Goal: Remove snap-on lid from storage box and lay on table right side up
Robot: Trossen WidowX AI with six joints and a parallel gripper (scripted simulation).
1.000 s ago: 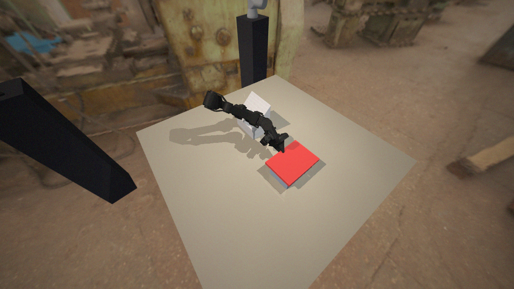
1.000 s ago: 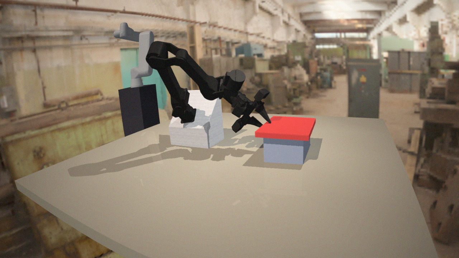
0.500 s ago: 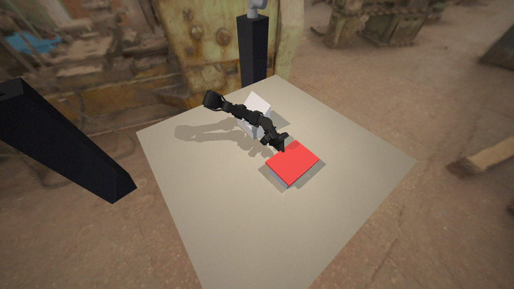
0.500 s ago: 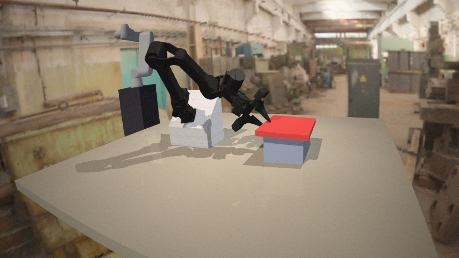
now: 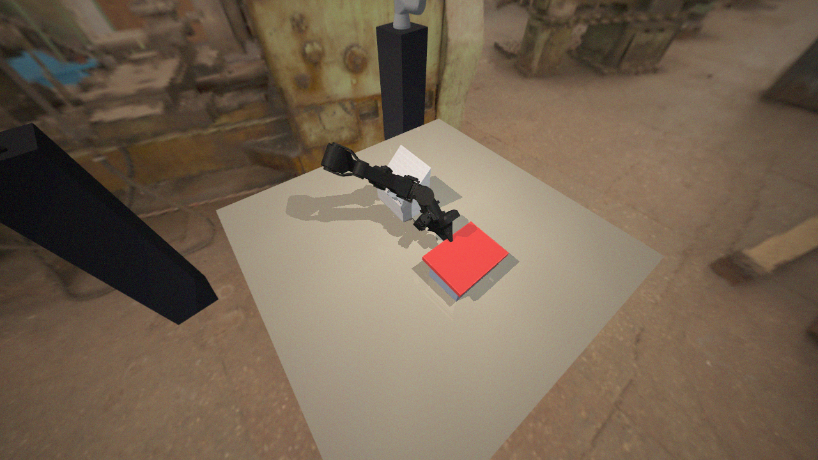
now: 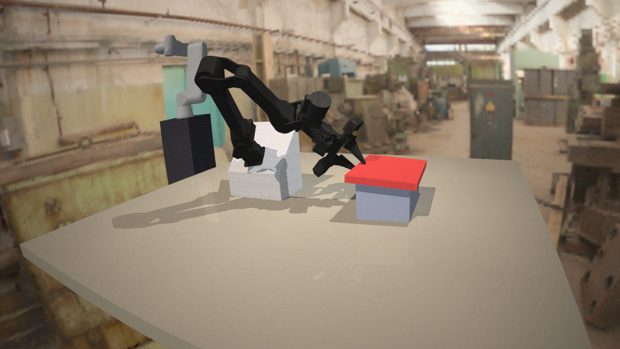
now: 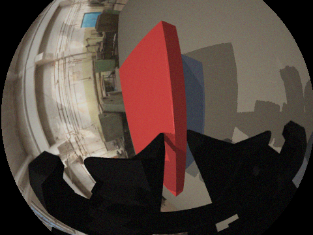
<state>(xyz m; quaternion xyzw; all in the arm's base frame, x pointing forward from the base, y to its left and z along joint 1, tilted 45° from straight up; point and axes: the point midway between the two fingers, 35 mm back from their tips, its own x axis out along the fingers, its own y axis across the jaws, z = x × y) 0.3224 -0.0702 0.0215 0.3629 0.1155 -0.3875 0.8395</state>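
While its fingers pinch the near corner of the red lid (image 6: 385,172) from above and below, the claw (image 6: 353,162) sits at the lid's nine o'clock in the exterior view, likely so a lift there can peel the snap fit free. That lid rests slightly tilted, its edge at the claw raised, on the blue-grey storage box (image 6: 383,203), which stands on the desk (image 6: 303,277) past centre toward one o'clock, with a white block (image 6: 266,173) at nine o'clock under the arm.
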